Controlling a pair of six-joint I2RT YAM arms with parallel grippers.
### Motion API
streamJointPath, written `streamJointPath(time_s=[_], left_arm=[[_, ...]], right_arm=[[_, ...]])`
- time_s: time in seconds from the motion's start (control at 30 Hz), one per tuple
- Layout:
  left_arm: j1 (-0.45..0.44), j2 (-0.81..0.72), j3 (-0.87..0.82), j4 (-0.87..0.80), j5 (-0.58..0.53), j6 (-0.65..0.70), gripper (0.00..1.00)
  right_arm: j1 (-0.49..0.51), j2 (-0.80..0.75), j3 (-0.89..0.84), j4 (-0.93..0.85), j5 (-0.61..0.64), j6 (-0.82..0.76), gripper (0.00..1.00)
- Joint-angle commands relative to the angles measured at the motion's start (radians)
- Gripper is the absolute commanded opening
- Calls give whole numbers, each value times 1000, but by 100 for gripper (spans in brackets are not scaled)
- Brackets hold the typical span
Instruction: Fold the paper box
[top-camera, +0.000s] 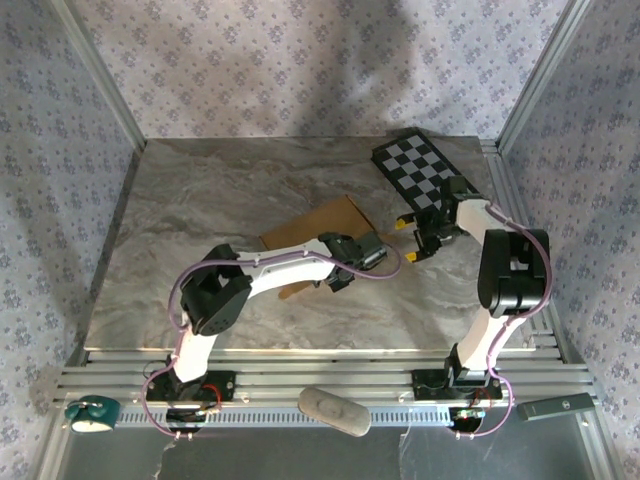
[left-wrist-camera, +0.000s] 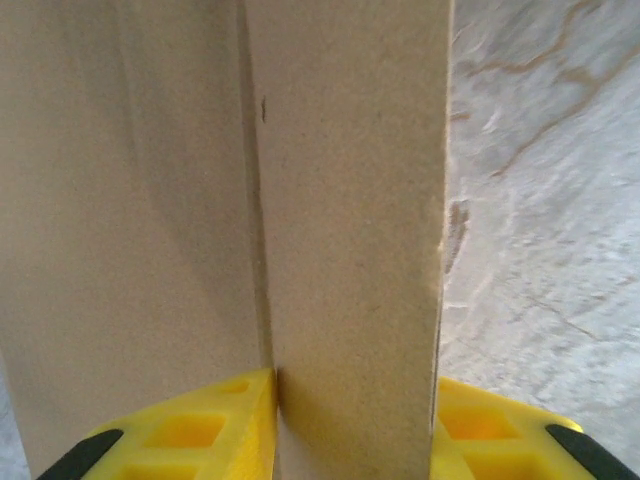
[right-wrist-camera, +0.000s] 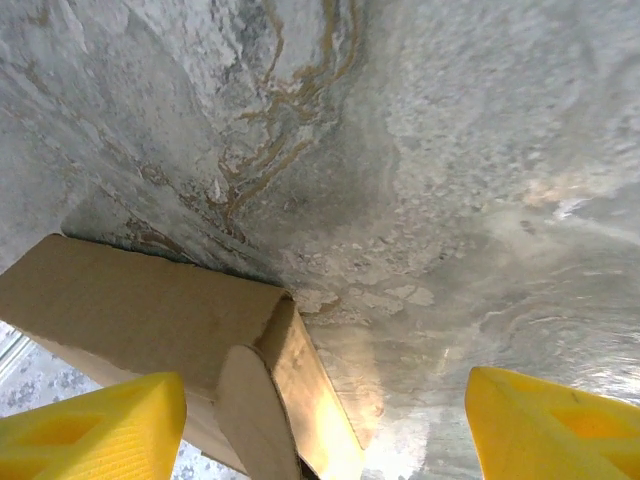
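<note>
Yellow fingers (left-wrist-camera: 190, 440) of the left gripper (left-wrist-camera: 355, 440) frame the bottom of its wrist view, one on each side of a tan cardboard strip that fills the gap between them. Whether they press on that strip or merely flank it cannot be told. The strip belongs to the paper box (left-wrist-camera: 350, 200), whose panels run straight ahead of the jaws, a second face falling away on one side and bare marble table (left-wrist-camera: 540, 200) on the other. At the right gripper (right-wrist-camera: 315, 385) the jaws are wide apart with nothing held: a folded corner of the paper box (right-wrist-camera: 150, 300), its rounded tab edge-on, pokes in close to one finger (right-wrist-camera: 90, 430) and well apart from the other. From above, the paper box (top-camera: 320, 225) lies as a partly raised brown sheet in mid-table, with the left gripper (top-camera: 368, 250) over its near right corner and the right gripper (top-camera: 410, 240) just beside that edge. A checkerboard panel (top-camera: 420, 170) lies beyond. The corrugated board looks light, stiff across its panels and likely to bend only at its scored creases. Its smooth faces may slip, and a hard pinch could crush an edge. The best hold is probably a flap's free edge near a crease, pinched across its thickness.
</note>
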Motion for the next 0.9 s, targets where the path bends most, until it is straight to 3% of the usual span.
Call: streamJointPath(time_s=[0.0,0.17,0.3,0.37,0.43,0.47,0.6,0.87], left_arm=[[-9,50,-2,-32,-107,-39,36],[-26,72,-14,-8,-159,-58,40],[-26,112,-4,-10,-237,-62,36],[-26,140,-3,-1,-267,-50,26],[-26,175,2,1,-293,-43,2],[-25,192,5,-1,-317,-46,0],[-22,210,0,-3,-419,-47,0],[-4,132,-54,19,-349,-41,0]], right_arm=[[8,15,33,35,-39,-15,75],[13,16,33,39,-41,-10,75],[18,10,33,40,-45,-6,75],[20,6,32,40,-48,-5,75],[21,2,64,38,-46,-3,75],[21,-3,64,38,-45,-2,75],[20,-14,66,40,-47,4,75],[12,-11,63,51,-49,-15,75]])
